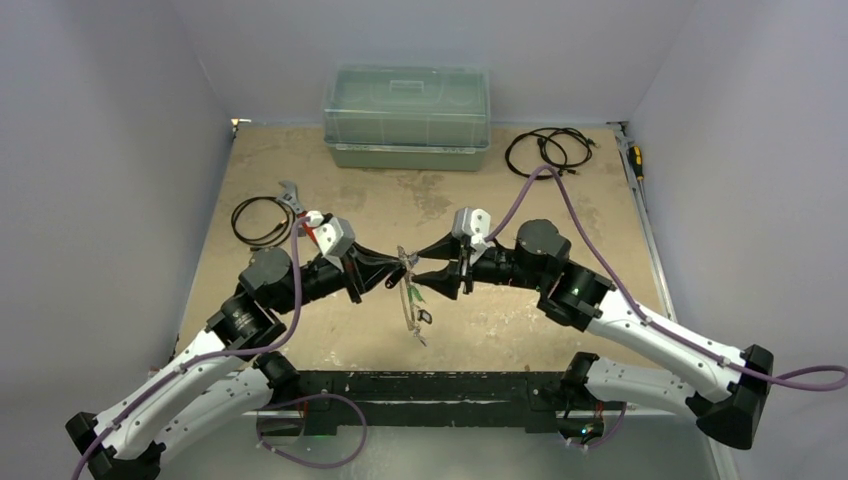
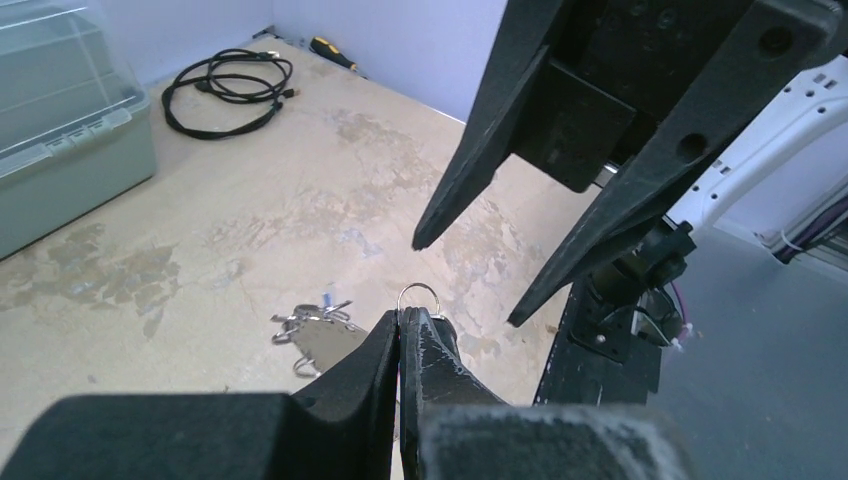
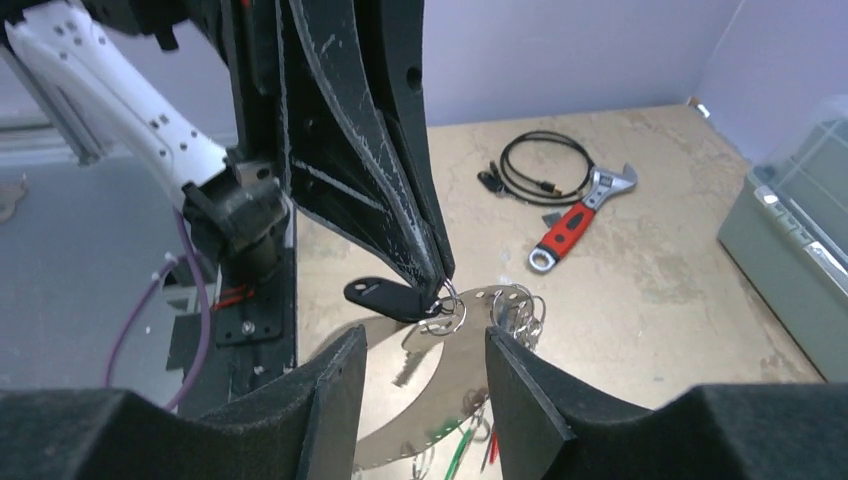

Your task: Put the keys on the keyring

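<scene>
keyring (image 3: 438,378) pinched, dangling below left pincer (image 3: 444,284)

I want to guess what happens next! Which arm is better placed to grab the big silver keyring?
Probably right. The right gripper is open with the keyring showing between its fingers, while the left gripper is shut on the little ring of the black-tagged key, so it's busy.

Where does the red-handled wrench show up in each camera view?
Top external: the wrench lies left of centre, beside a coiled black cable.
Left wrist: not in it.
Right wrist: upper right of centre, next to the same cable.
Shared landmark: the lidded plastic box, at top centre, left edge and right edge respectively.
</scene>
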`<action>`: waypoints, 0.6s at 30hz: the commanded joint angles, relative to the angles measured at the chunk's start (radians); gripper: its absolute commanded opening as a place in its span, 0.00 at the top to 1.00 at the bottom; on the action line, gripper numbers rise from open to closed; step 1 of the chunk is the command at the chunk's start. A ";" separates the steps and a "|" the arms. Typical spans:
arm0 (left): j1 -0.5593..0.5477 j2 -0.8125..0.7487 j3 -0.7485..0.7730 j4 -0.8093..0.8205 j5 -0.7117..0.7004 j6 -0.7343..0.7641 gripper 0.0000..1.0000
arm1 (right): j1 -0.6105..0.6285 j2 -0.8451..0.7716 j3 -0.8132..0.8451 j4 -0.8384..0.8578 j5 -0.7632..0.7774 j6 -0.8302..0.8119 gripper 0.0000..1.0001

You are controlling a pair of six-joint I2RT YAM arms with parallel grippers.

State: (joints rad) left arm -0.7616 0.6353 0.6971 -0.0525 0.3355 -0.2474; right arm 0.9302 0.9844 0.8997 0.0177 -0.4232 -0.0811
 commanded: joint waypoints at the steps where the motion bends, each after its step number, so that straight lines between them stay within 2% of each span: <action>1: -0.004 -0.020 -0.017 0.145 -0.059 -0.024 1.00 | 0.001 -0.042 -0.037 0.118 0.054 0.133 0.49; 8: -0.004 -0.015 -0.022 0.151 -0.051 -0.029 1.00 | 0.000 0.002 -0.087 0.280 0.118 0.314 0.51; 18: -0.004 -0.039 -0.025 0.137 -0.044 -0.024 1.00 | 0.001 0.086 -0.103 0.362 0.189 0.378 0.66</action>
State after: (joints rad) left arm -0.7616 0.6182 0.6693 0.0067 0.2897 -0.2531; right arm 0.9302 1.0657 0.8024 0.2886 -0.2985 0.2504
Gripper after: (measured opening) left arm 0.007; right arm 0.363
